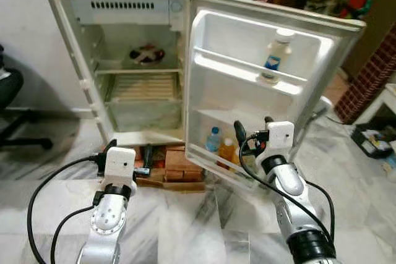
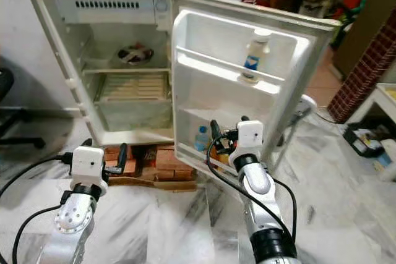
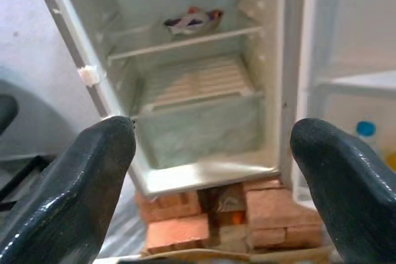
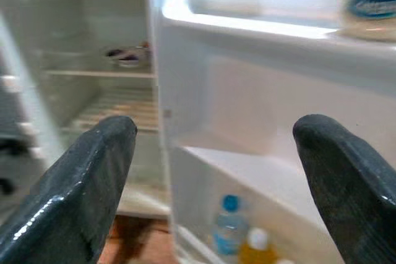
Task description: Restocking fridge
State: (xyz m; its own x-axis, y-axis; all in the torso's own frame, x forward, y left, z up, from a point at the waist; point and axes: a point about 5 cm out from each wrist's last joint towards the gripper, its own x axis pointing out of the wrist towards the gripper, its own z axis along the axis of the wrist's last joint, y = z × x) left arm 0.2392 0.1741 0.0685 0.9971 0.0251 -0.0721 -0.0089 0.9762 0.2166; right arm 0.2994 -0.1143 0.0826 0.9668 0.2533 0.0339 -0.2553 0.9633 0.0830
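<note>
Small fridge (image 1: 133,60) stood open on bricks (image 1: 176,166), three bottles (image 1: 220,146) kept in the low door shelf, left gripper (image 3: 213,171) and right gripper (image 4: 213,171) held before it, fingers spread wide, nothing held.

Small white single-door fridge (image 1: 117,60) stands on red bricks (image 1: 176,165), door (image 1: 260,85) swung wide open to the right. Inside, a round dish (image 1: 146,54) sits on the upper shelf. On the door, 1 white bottle with blue label (image 1: 276,54) stands upright on the upper rack; low down, a clear blue-capped bottle (image 1: 213,140) stands just beside an orange bottle (image 1: 226,150).
</note>
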